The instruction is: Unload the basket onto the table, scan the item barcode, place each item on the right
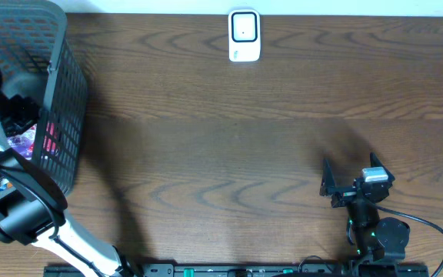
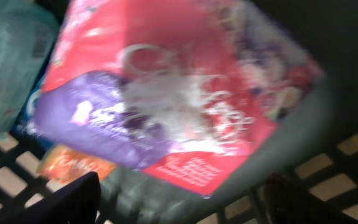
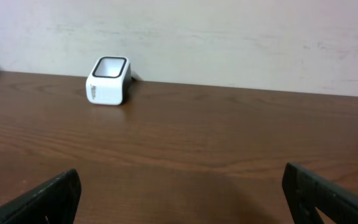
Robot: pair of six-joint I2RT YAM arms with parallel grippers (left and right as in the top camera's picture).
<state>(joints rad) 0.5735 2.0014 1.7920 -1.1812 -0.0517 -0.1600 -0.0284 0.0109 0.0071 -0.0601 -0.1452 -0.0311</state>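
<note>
The left gripper [image 2: 182, 186] sits closest to the lens in the left wrist view. Its two dark fingers [image 2: 73, 199] poke up from the bottom edge, spread wide and gripping nothing. Just beyond them lies the pink and purple packet [image 2: 166, 93], tilted and blurred, so its print cannot be read and no barcode can be made out. It rests inside the black mesh basket [image 1: 60, 100], on top of an orange packet [image 2: 73, 165] and beside a teal one [image 2: 5, 62], both mostly hidden or cut off. From overhead, only slivers of pink and purple show through the basket wall at the table's [image 1: 229, 138] far left, and the left arm [image 1: 21, 208] reaching in covers the gripper. The white scanner [image 1: 244, 35] stands well apart at the table's far edge, near a pale wall [image 3: 229, 37]. The right gripper [image 3: 179, 186] hovers over bare wood at the near right, fingers wide apart and empty, with only the tips in its own view.
</note>
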